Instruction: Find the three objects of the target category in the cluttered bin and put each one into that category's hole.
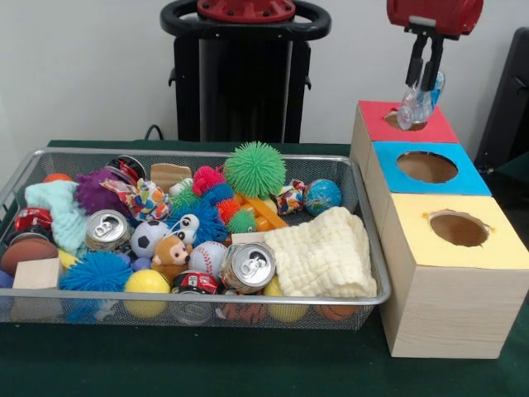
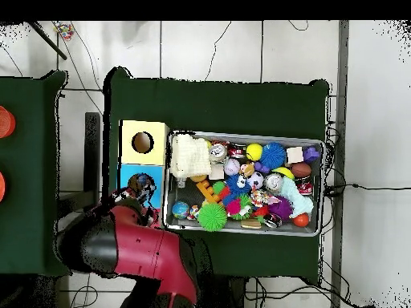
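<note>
**Holding a bottle over the blue hole**

Hanging from the red arm at the top right of the front view, the hand [image 1: 423, 78] grips a clear, wrinkly plastic bottle [image 1: 419, 106] between its dark fingers [image 1: 413, 62]. The bottle hangs right above the round hole [image 1: 405, 121] in the blue top of the wooden box, its lower end higher than the hole's rim. Just nearer the camera sits the yellow-topped hole [image 1: 459, 229].

On the green bench [image 1: 248, 368], the wire-mesh bin [image 1: 374, 273] stands just beside the boxes, packed with toys. A silver can [image 1: 248, 266] lies near its front edge, another can [image 1: 107, 229] sits to the left, and a cream cloth [image 1: 322, 252] fills the right end. A globe-patterned ball [image 1: 322, 196] rests near the back rim. In the overhead view the arm [image 2: 144, 249] hides the red box.
</note>
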{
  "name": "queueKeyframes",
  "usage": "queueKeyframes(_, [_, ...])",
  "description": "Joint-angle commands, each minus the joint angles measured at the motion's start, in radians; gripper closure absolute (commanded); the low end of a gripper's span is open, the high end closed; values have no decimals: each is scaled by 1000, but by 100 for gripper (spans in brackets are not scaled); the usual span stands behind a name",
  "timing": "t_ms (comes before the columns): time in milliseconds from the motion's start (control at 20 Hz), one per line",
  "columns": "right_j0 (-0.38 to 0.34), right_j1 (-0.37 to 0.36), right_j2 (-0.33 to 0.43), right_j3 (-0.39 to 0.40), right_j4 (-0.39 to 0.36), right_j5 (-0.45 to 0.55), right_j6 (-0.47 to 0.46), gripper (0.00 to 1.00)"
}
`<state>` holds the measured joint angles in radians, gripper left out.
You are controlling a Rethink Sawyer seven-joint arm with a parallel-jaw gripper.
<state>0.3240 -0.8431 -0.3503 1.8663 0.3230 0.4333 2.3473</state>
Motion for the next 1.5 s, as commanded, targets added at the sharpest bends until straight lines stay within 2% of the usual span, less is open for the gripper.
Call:
queueKeyframes(50, [-40,113,43,-119,42,105,201,100])
queueKeyframes(450, [-50,189,19,-172,33,99,197,100])
queueKeyframes(650, [-81,217,-3,-195,23,81,182,100])
queueKeyframes(1000, [-94,248,15,-185,12,8,157,100])
queueKeyframes(1500, [48,318,-29,-238,16,7,223,100])
